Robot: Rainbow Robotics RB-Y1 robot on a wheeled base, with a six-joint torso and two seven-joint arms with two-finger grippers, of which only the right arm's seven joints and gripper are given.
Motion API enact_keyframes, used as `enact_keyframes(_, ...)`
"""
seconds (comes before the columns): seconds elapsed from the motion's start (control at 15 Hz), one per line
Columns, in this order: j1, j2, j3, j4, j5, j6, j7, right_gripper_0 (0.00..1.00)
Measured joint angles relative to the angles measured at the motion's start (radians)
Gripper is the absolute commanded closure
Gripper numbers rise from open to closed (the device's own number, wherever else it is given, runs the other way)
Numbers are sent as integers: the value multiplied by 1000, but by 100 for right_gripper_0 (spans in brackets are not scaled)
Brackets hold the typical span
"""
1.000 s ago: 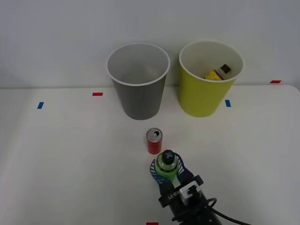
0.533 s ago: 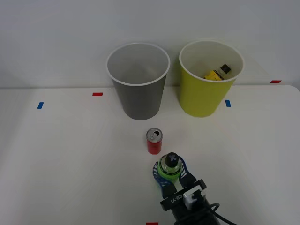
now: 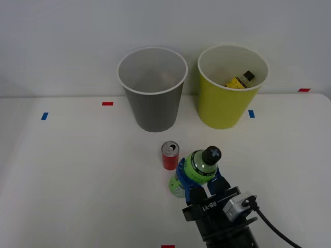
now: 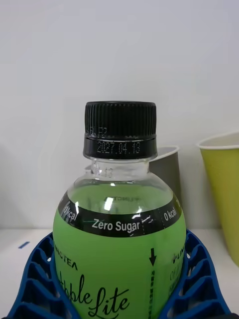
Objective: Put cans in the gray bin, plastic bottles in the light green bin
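Green clear plastic bottle (image 3: 198, 168) clamped between blue ribbed jaws of right gripper (image 3: 198, 181), lifted near worktop's front edge. Yellow-labelled bottle (image 3: 239, 80) already inside yellow-green bin (image 3: 223, 108). Small red can (image 3: 170, 155) left standing before gray bin (image 3: 153, 106).

Free room and obstacles on the desk (image 3: 77, 170). The red can (image 3: 170, 155) stands upright just beside the green bottle (image 3: 199, 166) held between the blue fingers (image 3: 182, 166), on its gray-bin side. Beyond it, open desk leads to the gray bin (image 3: 152, 90) and the light green bin (image 3: 230, 88), which stand side by side with a narrow gap between them. The gray bin's mouth is open; a yellow-labelled bottle (image 3: 239, 80) lies inside the light green bin. The desk's left half is bare.
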Motion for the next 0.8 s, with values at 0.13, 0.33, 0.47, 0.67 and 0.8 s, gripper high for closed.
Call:
enact_keyframes(0.13,-5,6,-48,-94,-55,73,0,100)
enact_keyframes(0.33,-60,53,-139,-170,-142,155,-1,100)
enact_keyframes(0.47,-129,93,-188,-177,-207,167,0,100)
enact_keyframes(0.67,-248,150,-279,-177,-309,215,6,100)
enact_keyframes(0.8,-314,186,-361,-177,-373,277,10,100)
